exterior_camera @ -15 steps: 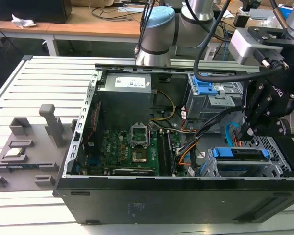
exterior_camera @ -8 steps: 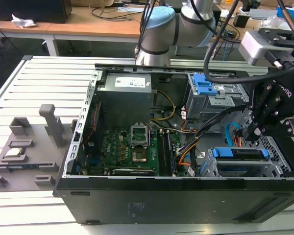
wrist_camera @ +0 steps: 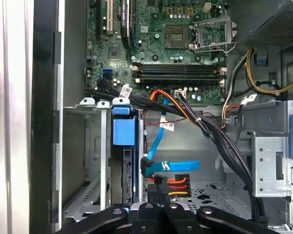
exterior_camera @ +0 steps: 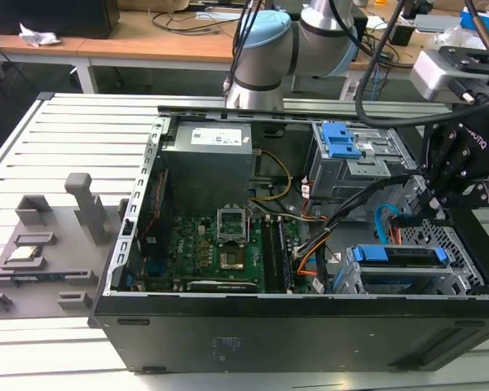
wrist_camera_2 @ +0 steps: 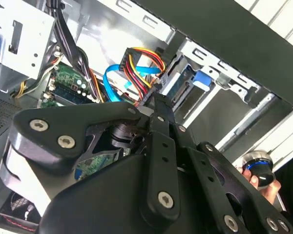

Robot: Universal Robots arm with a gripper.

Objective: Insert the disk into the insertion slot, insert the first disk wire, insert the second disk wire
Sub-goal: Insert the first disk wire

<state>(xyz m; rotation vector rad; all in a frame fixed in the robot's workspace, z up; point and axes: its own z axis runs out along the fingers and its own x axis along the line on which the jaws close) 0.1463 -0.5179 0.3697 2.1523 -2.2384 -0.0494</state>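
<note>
Claw (wrist_camera: 157, 190) clenched on the disk wire plug (wrist_camera: 173, 182), just beside the edge of the seated disk (wrist_camera: 123, 132).

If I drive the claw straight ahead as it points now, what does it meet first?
Probably the plug with red, orange and yellow wires, right ahead of the claw; the blue flat cable lies beyond. Depth is unclear.

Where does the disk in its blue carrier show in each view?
Exterior view: disk low, toward the exterior view's right.
First wrist view: disk edge-on, beside the blue cable.
Second wrist view: disk beyond the red-yellow wires.
Shared landmark: blue cable.
</note>
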